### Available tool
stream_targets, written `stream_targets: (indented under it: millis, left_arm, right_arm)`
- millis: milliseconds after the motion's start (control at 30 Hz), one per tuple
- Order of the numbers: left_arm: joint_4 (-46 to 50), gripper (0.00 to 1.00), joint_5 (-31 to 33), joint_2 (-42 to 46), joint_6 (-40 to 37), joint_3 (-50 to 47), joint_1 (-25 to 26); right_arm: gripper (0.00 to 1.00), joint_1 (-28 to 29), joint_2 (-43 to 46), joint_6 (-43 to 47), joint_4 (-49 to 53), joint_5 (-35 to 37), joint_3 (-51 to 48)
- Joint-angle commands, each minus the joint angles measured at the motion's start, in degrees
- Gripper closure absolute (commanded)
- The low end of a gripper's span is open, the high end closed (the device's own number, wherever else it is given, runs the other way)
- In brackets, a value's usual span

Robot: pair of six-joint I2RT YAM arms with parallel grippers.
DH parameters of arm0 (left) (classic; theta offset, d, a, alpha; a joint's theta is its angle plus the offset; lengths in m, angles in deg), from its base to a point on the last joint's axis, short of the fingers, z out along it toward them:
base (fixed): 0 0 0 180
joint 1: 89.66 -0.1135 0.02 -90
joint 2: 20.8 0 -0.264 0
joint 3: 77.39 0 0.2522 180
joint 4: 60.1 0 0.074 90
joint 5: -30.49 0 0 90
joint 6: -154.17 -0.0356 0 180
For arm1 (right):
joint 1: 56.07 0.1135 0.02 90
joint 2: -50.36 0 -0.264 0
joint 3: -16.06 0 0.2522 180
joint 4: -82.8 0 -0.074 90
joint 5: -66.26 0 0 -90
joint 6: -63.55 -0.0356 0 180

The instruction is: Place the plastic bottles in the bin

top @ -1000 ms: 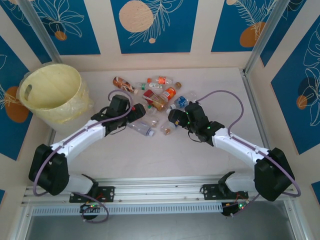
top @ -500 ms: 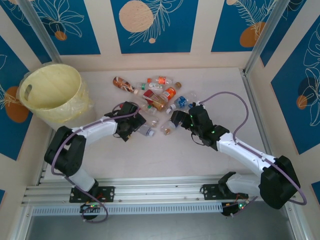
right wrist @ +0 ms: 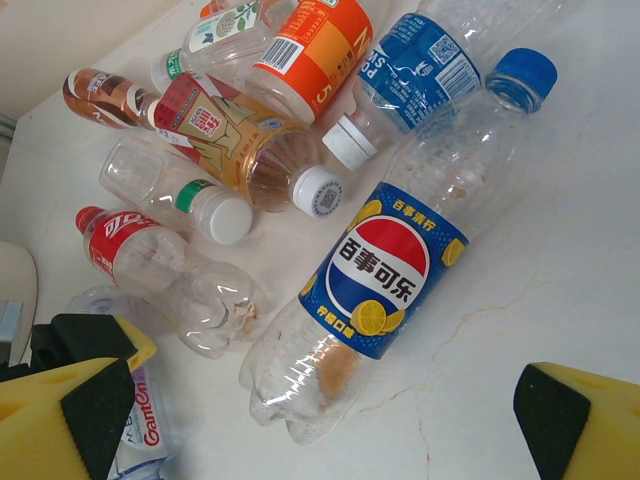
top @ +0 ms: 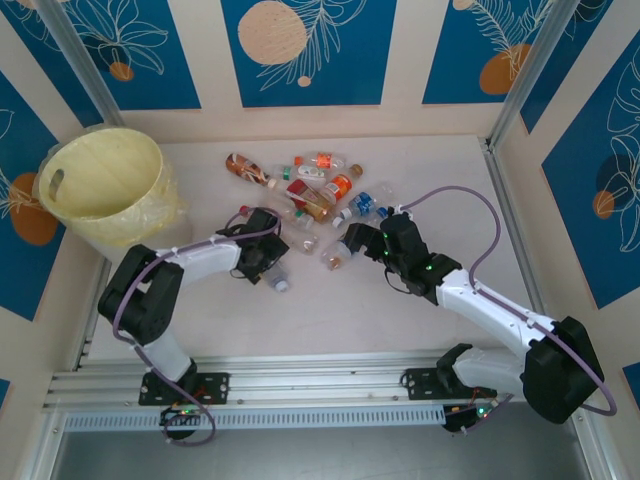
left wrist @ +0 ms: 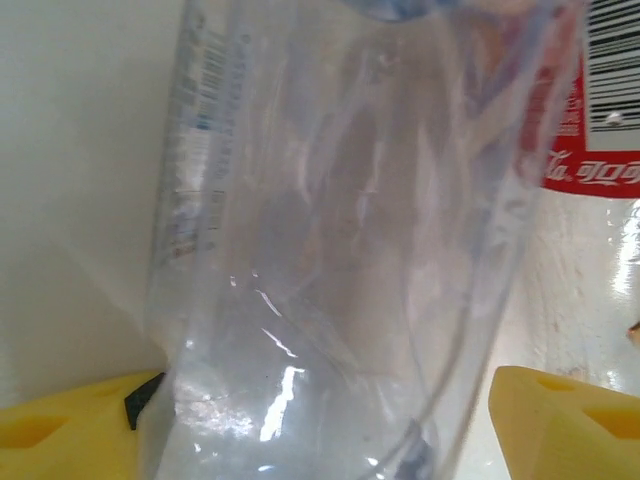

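Several plastic bottles (top: 315, 190) lie in a heap at mid-table. My left gripper (top: 268, 262) is low over a clear bottle (top: 279, 279) at the heap's near edge. In the left wrist view this clear bottle (left wrist: 340, 260) lies between the yellow fingertips (left wrist: 60, 435); the left pad touches it and a narrow gap shows at the right pad. My right gripper (top: 352, 243) stands open above a blue-labelled Pepsi bottle (right wrist: 385, 270) lying on the table, with nothing held between its fingertips (right wrist: 65, 410). The pale-yellow bin (top: 100, 185) stands at the far left.
Beside the Pepsi bottle lie a red-capped cola bottle (right wrist: 150, 265), a brown tea bottle (right wrist: 240, 150), an orange-labelled one (right wrist: 310, 45) and a blue-labelled one (right wrist: 420, 60). A red cola label (left wrist: 600, 130) lies just beyond the clear bottle. Side walls and metal rails fence in the table.
My left arm has dropped onto the clear bottle, which has turned and shifted nearer, and its jaws have narrowed around it. The right gripper has edged slightly to the right, still open.
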Motion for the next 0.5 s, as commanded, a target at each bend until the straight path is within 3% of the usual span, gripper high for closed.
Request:
stream_targets:
  millis: [0,167,467]
  left_arm:
    - [-2.89,0.22,7.88,-0.18,-3.73,-2.57,0.10]
    - [-7.68,0.39,8.99,0.47,-11.43,-4.51,0.23]
    - [-17.11,0.50,7.78,3.32,-17.97,-10.11,0.15]
  right_arm:
    - [0.00,-0.33,1.23,0.13,-1.08,1.59,-0.87]
    - [0.01,-0.45,1.25,0.32,-1.11,1.61,-0.76]
    - [0.00,-0.46,1.69,0.41,-0.92,1.28,-0.98]
